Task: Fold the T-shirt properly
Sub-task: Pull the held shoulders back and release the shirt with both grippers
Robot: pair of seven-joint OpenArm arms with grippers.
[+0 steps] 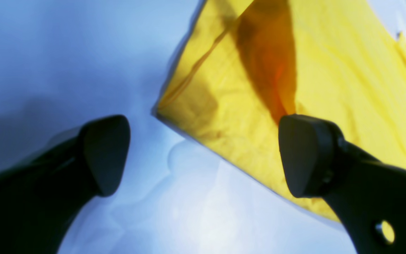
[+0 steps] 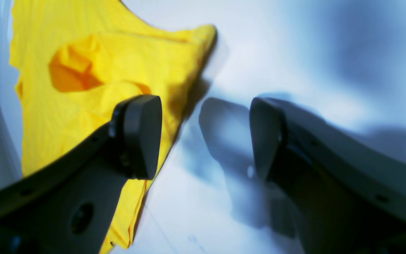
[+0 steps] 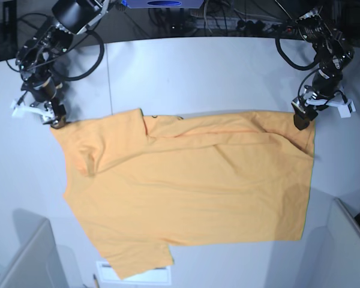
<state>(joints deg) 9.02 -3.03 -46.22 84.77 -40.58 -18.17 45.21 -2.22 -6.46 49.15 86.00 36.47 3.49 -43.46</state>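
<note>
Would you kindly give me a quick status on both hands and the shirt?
Left hand open, empty. Right hand open, empty. Light-orange cotton T-shirt spread flat on white table, unfolded. Nothing in the way.

Shirt lay flat across middle of table — low, no barrier to pass over it. Bare tabletop behind shirt was open, wide lane between both arms. Cables crowded far edge. Grey panels rose at near corners, narrowing room there. White label lay flat at near edge — no obstruction.
</note>
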